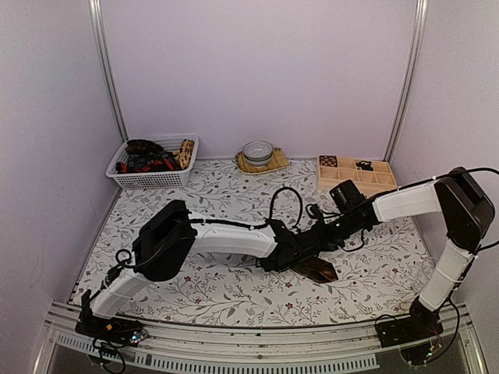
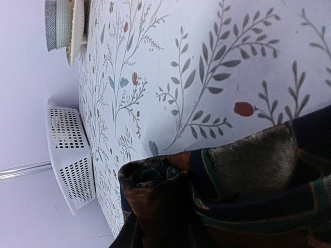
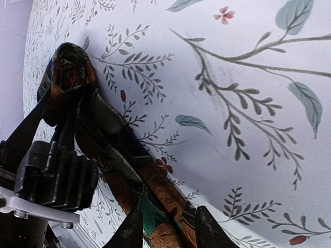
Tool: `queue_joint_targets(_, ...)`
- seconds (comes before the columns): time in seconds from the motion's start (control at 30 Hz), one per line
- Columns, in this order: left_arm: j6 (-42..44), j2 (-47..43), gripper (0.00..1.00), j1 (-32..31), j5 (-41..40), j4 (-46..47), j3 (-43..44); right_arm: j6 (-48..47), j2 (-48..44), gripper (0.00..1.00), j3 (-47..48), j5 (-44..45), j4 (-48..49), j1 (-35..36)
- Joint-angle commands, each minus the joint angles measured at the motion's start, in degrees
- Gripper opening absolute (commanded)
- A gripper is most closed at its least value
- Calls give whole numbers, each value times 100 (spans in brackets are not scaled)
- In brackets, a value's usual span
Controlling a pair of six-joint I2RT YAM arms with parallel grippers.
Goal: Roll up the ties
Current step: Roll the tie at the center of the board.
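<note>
At the centre of the floral cloth (image 1: 234,187), pale walls (image 1: 257,70) around | left tool (image 1: 300,259) clamped on tie (image 3: 111,155) | right tool (image 3: 163,227) open

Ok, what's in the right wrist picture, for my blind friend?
A dark patterned tie lies across a flowery tablecloth, its near end between the right pincer's open fingers. Its far end curls up beside the left pincer.

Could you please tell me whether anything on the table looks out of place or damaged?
Nothing looks spilled or damaged. The tie mid-table is bunched unevenly at its rolled end; the ties in the basket lie heaped.
</note>
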Motion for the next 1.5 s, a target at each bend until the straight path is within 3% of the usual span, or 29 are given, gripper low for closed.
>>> queue_joint_targets(0.0,14,164,15,-47,1703,339,-539,-5,-440,35,-73,-41,82,-167)
queue_joint_targets(0.07,68,44,26,-42,1830,475,-574,-5,-479,34,-63,-32,58,-220)
queue_joint_targets(0.17,123,12,33,-36,1851,527,-537,-26,-501,35,-36,-35,31,-268)
queue_joint_targets(1.47,308,-971,59,406,1190,814,-557,8,-546,35,-46,-41,105,-352)
